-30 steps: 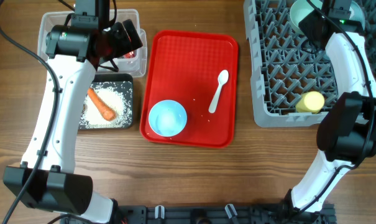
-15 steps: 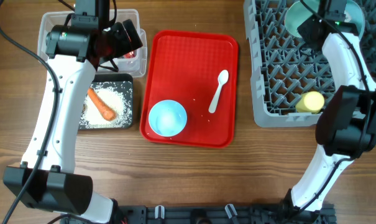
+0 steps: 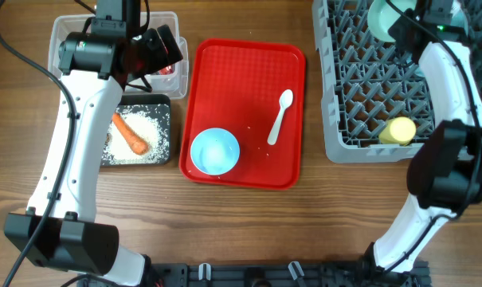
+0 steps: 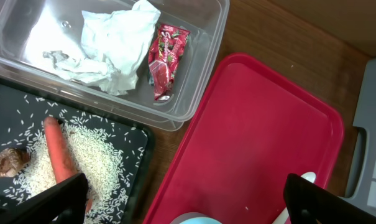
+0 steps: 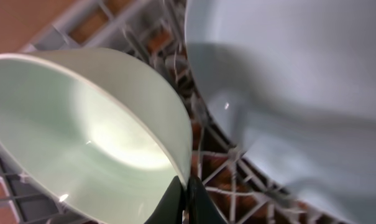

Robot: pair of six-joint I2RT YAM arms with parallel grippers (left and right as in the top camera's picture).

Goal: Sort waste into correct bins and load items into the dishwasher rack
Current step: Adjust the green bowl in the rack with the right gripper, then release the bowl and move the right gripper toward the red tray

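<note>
Wooden table (image 3: 241,231); only its wrist view shows right jaws pinching the pale-green bowl (image 5: 82,124), left jaws spread

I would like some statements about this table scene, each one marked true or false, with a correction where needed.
1. The carrot lies in the black tray. True.
2. The white spoon is in the dishwasher rack. False: it lies on the red tray.
3. The red wrapper is in the clear tub. True.
4. The left gripper holds the napkin. False: it is open and empty.
5. The right gripper is shut on the rim of the pale-green bowl. True.
</note>
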